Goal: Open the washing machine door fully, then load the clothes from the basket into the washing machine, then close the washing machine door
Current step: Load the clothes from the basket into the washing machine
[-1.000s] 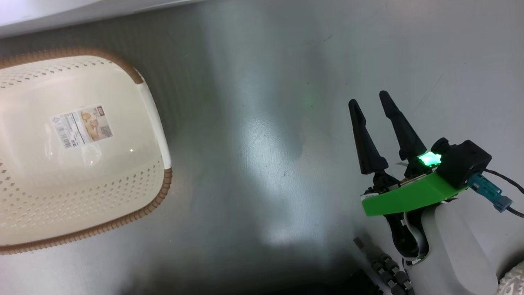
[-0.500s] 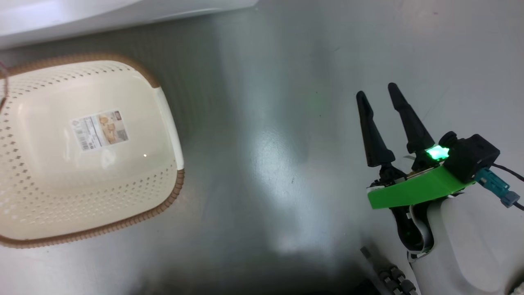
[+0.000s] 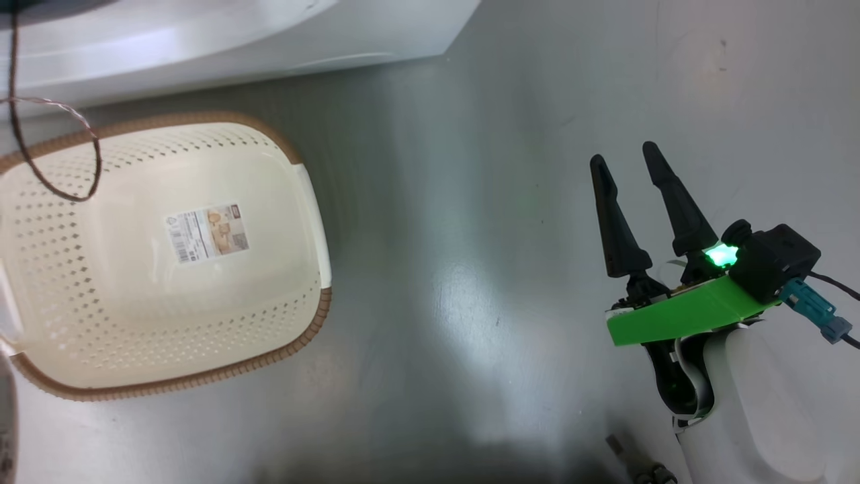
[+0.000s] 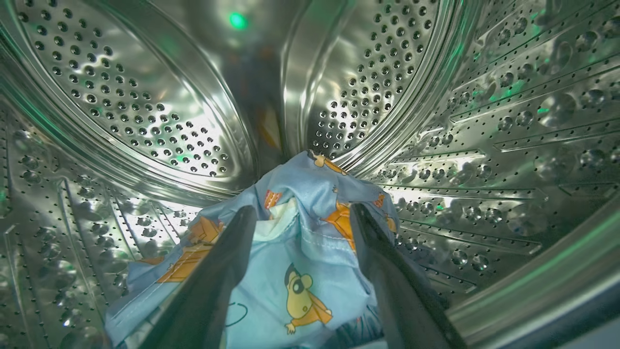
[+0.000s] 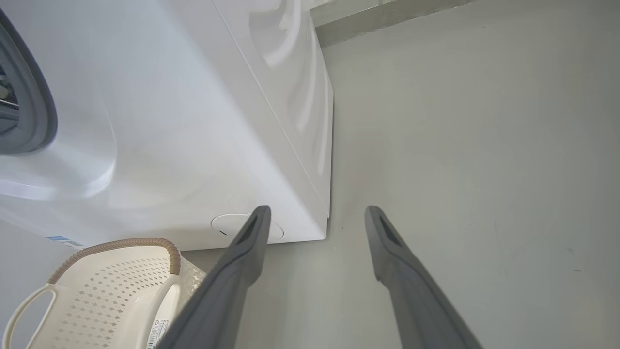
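In the left wrist view my left gripper [image 4: 304, 208] is inside the washing machine's perforated steel drum [image 4: 145, 97], its fingers spread open. The clothes [image 4: 295, 291], blue fabric with orange cartoon prints, lie in a heap on the drum floor between and under the fingers. The cream basket [image 3: 101, 323] stands on the floor at the left with just a label sticker [image 3: 207, 233] on its bottom; its handle end is the basket [image 5: 111, 295] at lower left in the right wrist view. My right gripper [image 3: 628, 153] hovers open over bare floor, far right of the basket. The washing machine door is out of view.
The washing machine's white body [image 3: 201, 40] runs along the top left, just behind the basket. The right wrist view has its front corner [image 5: 193, 121], grey gasket [image 5: 29, 97] and round service flap [image 5: 223, 227]. A thin dark cable [image 3: 97, 161] loops over the basket's far rim. Grey floor lies around my right gripper [image 5: 317, 209].
The head camera has swung, so the basket and the machine's base sit further right and lower in the picture. My left gripper has gone from shut to open. The right gripper has risen a little and shifted slightly sideways.
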Available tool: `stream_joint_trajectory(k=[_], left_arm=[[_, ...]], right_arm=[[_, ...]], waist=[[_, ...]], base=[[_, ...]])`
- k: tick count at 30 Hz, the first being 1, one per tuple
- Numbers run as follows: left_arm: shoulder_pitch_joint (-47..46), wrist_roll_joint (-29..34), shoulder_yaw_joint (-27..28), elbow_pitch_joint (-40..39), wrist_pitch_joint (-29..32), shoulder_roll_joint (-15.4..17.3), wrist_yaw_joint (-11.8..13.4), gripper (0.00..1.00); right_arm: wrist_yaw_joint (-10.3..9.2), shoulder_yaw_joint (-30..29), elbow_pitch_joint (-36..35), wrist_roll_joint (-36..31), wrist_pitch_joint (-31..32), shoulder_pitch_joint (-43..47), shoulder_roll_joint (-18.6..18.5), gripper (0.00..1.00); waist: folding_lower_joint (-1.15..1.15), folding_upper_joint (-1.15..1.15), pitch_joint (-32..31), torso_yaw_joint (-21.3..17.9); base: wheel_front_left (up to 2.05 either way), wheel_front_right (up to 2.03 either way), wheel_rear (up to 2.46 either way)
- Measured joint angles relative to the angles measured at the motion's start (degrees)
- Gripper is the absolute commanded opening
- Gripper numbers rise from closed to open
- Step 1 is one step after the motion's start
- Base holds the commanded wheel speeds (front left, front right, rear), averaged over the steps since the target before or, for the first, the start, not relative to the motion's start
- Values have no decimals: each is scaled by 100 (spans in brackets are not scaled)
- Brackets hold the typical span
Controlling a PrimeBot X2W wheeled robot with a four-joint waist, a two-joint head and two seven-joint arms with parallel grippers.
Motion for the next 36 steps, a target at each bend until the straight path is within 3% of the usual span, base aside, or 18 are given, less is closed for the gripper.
stream_joint_trajectory(k=[18, 36], left_arm=[[1143, 220, 604, -748, 0, -149, 9, 100], [3292, 748, 1337, -2276, 0, -515, -1, 100]], right_arm=[[0, -82, 82, -64, 0, 35, 0, 100], [0, -144, 235, -66, 0, 350, 1, 100]], waist=[[0, 0, -509, 84], [0, 0, -1283, 170]], base=[[0, 0, 0], [0, 0, 0]])
